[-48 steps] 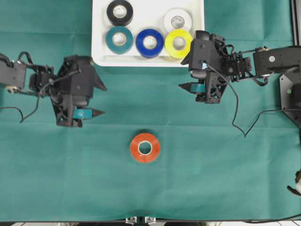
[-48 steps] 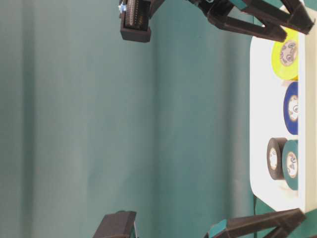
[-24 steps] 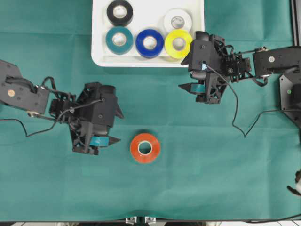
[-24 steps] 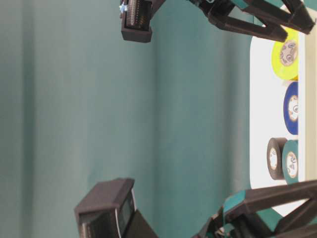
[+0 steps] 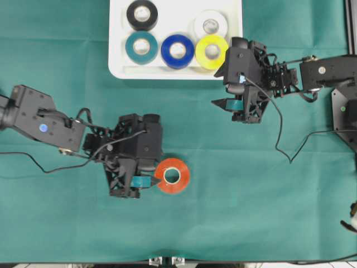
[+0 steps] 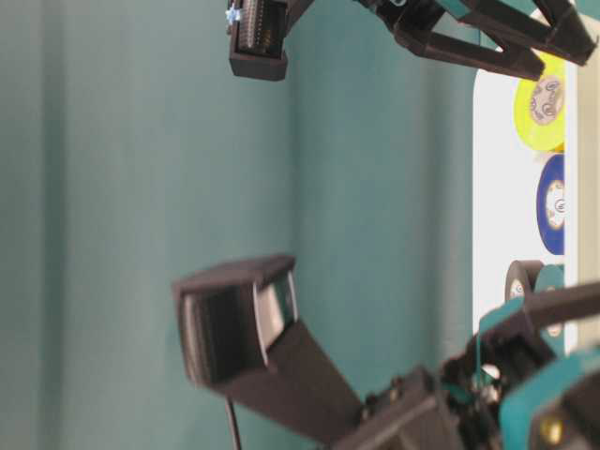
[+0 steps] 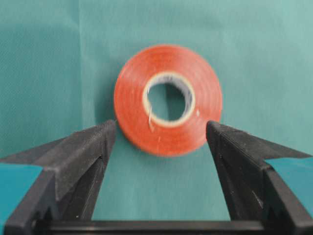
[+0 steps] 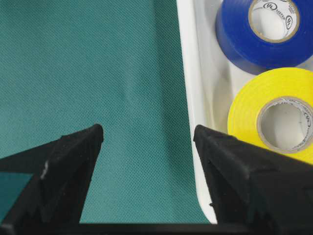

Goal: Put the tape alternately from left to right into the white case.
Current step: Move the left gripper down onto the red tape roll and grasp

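Observation:
A red-orange tape (image 5: 173,176) roll lies flat on the green cloth, front centre. My left gripper (image 5: 159,170) is open at its left side, and in the left wrist view its open gripper (image 7: 161,129) has a fingertip at either side of the near edge of the red-orange roll (image 7: 168,98), which it does not grip. The white case (image 5: 117,56) at the back holds black (image 5: 141,14), teal (image 5: 141,47), blue (image 5: 177,51), yellow (image 5: 212,51) and white (image 5: 210,24) rolls. My right gripper (image 5: 216,87) hovers open and empty by the case's front right corner.
In the right wrist view the case rim (image 8: 193,98) runs under the right finger, with the yellow roll (image 8: 279,112) and blue roll (image 8: 264,29) just inside. Green cloth covers the table. Cables trail from both arms.
My left arm has swung right and toward the front, bringing its open jaws up to the red-orange roll. The right arm has stayed still.

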